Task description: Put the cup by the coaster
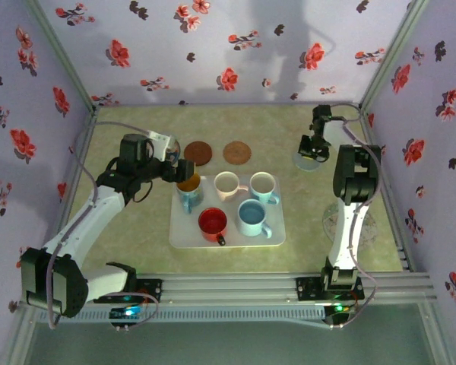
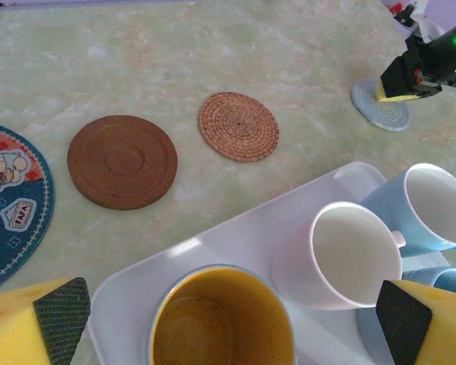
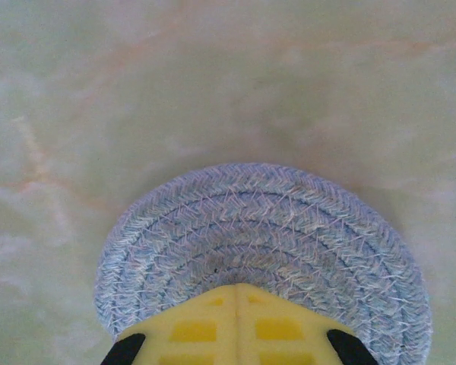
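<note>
- The left gripper [image 1: 182, 173] is held spread, a finger at either side of the yellow-lined cup [image 2: 222, 327].
- The cup is seated in the upper left corner of the white tray [image 2: 235, 236], at mid-frame in the top view.
- The right gripper [image 3: 237, 323] is pressed together at the middle of the blue woven coaster [image 3: 258, 228].
- A brown coaster [image 2: 122, 161] and a wicker coaster [image 2: 238, 125] are laid on the tabletop [image 2: 213, 46] above the tray.

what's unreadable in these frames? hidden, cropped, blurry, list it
Yellow-lined cup: near side cut off by the bottom edge, left wrist view.
Patterned coaster: cropped by the left edge, left wrist view.
Blue woven coaster: near side hidden under the right fingers, right wrist view; contact unclear.
Pale blue cup: cropped by the right edge, left wrist view.
</note>
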Motion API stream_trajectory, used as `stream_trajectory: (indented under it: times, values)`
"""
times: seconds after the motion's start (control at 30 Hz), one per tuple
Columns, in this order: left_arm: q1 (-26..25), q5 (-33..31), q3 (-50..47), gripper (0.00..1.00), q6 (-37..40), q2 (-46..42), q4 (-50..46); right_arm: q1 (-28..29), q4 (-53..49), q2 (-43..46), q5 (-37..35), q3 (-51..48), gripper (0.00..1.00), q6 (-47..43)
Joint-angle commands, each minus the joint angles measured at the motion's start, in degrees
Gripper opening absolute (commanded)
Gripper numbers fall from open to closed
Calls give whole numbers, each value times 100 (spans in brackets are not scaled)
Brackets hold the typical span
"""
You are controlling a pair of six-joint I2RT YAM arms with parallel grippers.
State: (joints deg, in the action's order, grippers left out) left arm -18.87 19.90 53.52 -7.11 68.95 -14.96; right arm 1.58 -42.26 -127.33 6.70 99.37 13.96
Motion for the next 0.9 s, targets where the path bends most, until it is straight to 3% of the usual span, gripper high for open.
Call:
stream_trajectory:
  times: [0.0,0.87]
  values:
    - [-37,-91,98,100,34,63,86,271,-226,-388,460,-4,0,-24]
    - [-33,-124,90,100,61,205,134,1016,-536,-859,662,976,0,211]
